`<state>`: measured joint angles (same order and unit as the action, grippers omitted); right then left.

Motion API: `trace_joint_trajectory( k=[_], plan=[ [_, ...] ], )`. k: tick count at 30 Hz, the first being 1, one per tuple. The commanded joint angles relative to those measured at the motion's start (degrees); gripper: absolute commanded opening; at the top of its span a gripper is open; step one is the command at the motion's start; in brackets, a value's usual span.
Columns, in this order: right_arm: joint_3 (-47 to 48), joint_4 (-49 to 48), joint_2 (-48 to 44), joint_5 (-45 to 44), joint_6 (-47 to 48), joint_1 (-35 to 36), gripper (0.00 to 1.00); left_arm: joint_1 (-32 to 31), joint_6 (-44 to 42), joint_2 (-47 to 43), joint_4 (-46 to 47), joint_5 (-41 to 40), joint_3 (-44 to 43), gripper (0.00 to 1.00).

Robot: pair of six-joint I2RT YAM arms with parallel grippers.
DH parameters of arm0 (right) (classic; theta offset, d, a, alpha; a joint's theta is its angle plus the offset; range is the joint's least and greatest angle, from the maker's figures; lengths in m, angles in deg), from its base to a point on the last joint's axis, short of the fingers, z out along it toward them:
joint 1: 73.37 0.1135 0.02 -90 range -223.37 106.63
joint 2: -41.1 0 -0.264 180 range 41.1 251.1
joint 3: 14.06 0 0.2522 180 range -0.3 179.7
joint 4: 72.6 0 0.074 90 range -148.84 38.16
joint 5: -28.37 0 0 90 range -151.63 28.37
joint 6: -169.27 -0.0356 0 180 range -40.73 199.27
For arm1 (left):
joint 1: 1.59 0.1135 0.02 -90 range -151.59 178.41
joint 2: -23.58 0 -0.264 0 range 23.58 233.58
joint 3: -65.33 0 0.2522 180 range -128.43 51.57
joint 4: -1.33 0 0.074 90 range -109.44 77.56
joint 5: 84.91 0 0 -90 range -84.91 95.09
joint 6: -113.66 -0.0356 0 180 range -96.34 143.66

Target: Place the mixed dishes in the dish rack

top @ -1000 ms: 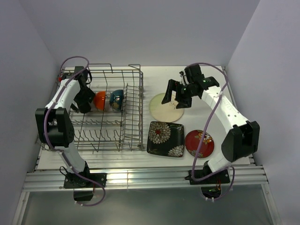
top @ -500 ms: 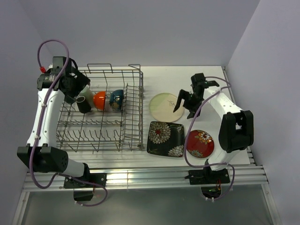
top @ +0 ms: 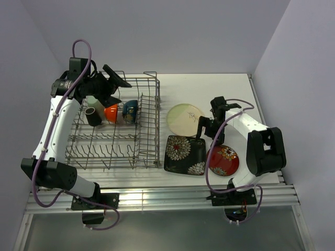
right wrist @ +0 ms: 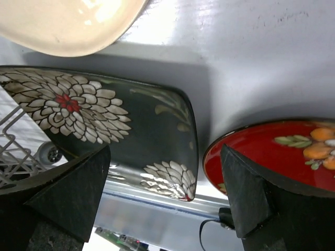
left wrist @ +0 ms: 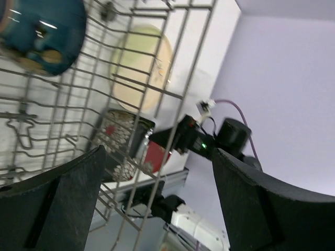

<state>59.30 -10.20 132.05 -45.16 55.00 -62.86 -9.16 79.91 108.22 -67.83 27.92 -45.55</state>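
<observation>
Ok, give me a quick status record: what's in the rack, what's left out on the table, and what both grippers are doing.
in dish rack: orange bowl, dark blue bowl, dark cup, pale green cup
on table: pale green-cream round plate, black square floral plate, red floral plate
left gripper: open, empty, above the rack's back middle
right gripper: open, empty, over the square plate's right edge, next to the red plate
plates loaded: none
</observation>
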Motion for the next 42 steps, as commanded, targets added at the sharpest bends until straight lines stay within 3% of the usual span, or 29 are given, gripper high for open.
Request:
trace_joint_trajectory(
  k=[1,16,18,22,24,32,42],
  plan=[
    [-1.2,-4.2,1.1,-0.8,2.5,0.0,0.91,-0.9,1.1,-0.4,4.0,8.0,-1.5,0.88],
    [-2.0,-6.5,5.6,1.7,3.5,0.3,0.51,-1.0,4.0,0.6,9.0,17.6,-1.1,0.86],
    [-2.0,-6.6,5.6,1.8,3.3,0.4,0.41,-1.6,5.0,1.0,11.3,20.8,-1.2,0.85],
    [-2.0,-6.5,6.0,1.9,2.8,0.7,0.11,-4.2,5.6,3.3,11.8,25.1,-4.8,0.84],
    [-2.2,-6.5,5.7,1.7,2.3,0.6,0.02,-6.2,5.4,5.3,11.2,27.0,-7.7,0.84],
    [-0.4,-3.4,-0.1,-0.3,-1.2,0.6,0.0,-12.0,2.3,10.3,5.6,29.5,-15.7,0.83],
    [1.0,4.1,-12.1,-4.1,-5.2,0.0,0.0,-19.2,-1.2,13.8,0.1,31.9,-18.7,0.82]
  ],
)
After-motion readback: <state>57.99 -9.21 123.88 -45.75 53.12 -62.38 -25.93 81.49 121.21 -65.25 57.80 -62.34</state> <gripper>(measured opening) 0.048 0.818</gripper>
